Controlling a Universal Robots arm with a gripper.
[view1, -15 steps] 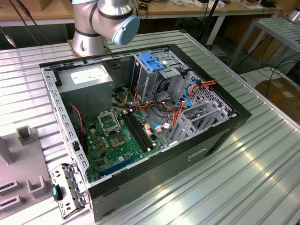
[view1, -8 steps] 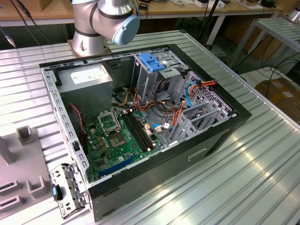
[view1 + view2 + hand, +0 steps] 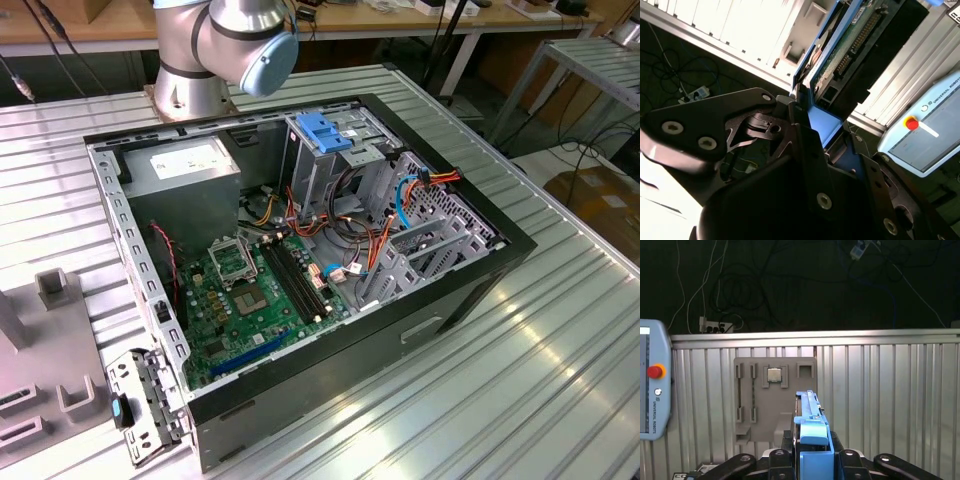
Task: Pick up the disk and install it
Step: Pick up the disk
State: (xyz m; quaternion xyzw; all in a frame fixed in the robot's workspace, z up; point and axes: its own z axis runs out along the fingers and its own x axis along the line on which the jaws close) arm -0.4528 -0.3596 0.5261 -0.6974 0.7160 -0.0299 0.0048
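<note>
Claw [image 3: 813, 462] is clamped on the disk [image 3: 811, 427], which it holds edge-on over the ribbed counter [image 3: 890, 390]. A grey fixture plate [image 3: 757, 390] lies on the counter.

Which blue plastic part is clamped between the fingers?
The carrier rail on the disk, held on edge in the gripper. The blue latch sits atop the drive cage inside the computer case.

Ribbed metal bench [image 3: 560, 350] carries it all. An open computer case [image 3: 420, 335] lies on its side mid-bench, with the arm's base [image 3: 185, 95] standing just behind it. Toward the exterior view's left a grey fixture plate [image 3: 50, 390] lies flat, and a metal bracket [image 3: 145, 405] sits against the case's corner.
</note>
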